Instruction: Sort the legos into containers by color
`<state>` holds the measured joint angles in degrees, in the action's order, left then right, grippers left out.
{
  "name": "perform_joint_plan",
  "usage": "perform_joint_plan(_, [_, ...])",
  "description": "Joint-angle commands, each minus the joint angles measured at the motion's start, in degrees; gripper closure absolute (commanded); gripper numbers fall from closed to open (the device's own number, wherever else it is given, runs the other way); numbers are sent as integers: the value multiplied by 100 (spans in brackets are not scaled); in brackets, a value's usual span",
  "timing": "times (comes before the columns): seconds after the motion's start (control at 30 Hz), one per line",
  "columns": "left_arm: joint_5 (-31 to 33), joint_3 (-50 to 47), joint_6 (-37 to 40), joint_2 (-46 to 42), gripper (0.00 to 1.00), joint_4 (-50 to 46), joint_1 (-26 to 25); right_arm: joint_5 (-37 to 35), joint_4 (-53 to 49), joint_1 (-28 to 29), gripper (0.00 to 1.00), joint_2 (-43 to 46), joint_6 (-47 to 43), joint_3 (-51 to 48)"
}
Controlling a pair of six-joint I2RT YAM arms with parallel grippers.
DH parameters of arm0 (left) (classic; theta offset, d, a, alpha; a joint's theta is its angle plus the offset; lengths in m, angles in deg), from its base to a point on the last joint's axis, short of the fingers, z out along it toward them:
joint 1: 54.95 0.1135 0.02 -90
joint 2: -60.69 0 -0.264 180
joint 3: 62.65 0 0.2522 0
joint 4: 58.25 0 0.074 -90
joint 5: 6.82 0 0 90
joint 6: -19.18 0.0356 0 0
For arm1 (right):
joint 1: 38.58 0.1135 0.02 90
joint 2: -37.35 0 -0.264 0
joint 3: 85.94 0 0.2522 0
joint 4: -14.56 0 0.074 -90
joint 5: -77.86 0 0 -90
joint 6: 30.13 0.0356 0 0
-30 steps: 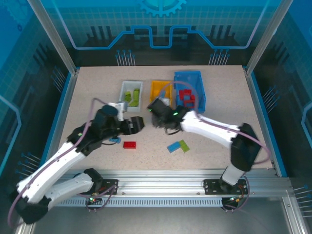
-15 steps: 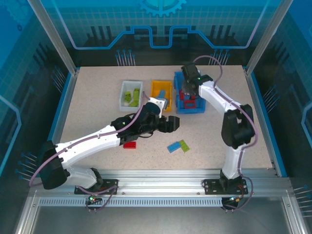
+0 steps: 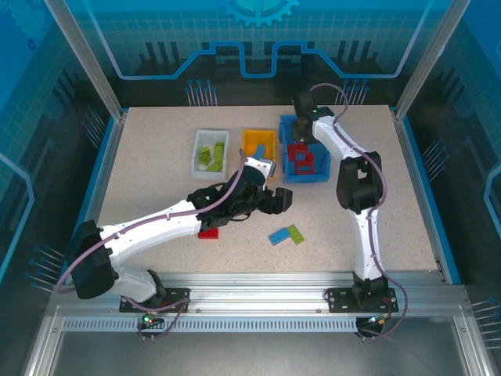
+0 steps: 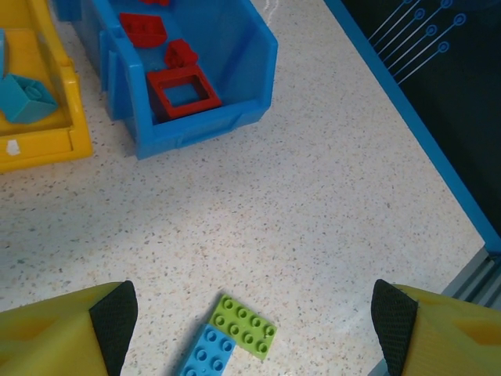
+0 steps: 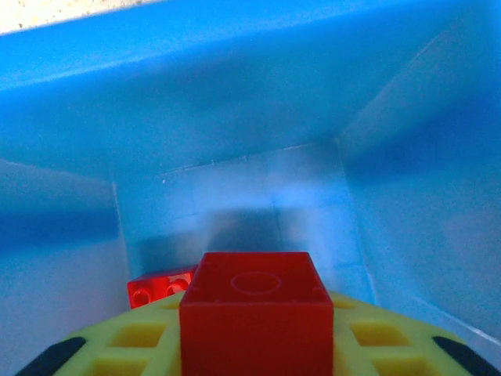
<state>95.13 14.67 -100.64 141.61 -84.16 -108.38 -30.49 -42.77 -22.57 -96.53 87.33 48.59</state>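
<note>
My right gripper (image 3: 302,135) pinches a red brick (image 5: 254,313) inside the blue bin (image 5: 235,94); left gripper (image 3: 278,201) spread high and a little short of the green brick (image 4: 243,325); closing on it, I might catch the touching blue brick (image 4: 205,356) too.

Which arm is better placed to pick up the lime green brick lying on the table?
Left. The open left tool hangs high and a little short of the lime green brick; the right tool is away at the blue bin with a red brick.
</note>
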Motion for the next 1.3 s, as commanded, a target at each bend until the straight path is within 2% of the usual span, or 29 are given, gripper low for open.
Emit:
perform_joint_plan(0.0, [262,-193,152,-296,17,-399,-50,174,-172,-54,52,31,-136,213])
perform_joint_plan(0.2, [330,-540,169,-651,16,-740,-54,238,50,90,42,833,-248,-240])
perform_joint_plan(0.37, [-1,-658,506,-664,15,-849,-54,164,109,285,43,1795,-278,-721])
perform_joint_plan(0.57, [-437,-729,1166,-258,14,-962,-160,77,442,561,42,3743,-197,-2452])
perform_joint_plan(0.63, [-656,-726,1653,-72,13,-888,-288,253,582,659,40,4582,-133,-3266])
perform_joint_plan(0.73, [-623,-554,2377,512,13,-946,-469,743,615,762,36,5686,65,-4366])
perform_joint_plan(0.93, [-179,-61,3031,1807,11,-938,-489,2330,712,892,24,7895,466,-6171])
perform_joint_plan(1.0, [-200,70,3096,2116,11,-892,-484,2555,542,904,23,8501,628,-6467])
perform_joint_plan(1.13, [-171,197,3192,2558,10,-743,-485,2571,21,912,22,9380,894,-6650])
perform_joint_plan(1.2, [-268,241,3229,2693,14,-686,-488,2573,-100,913,22,9588,1011,-6677])
perform_joint_plan(1.27, [-379,264,3228,2806,22,-622,-485,2573,-168,915,22,9668,1073,-6697])
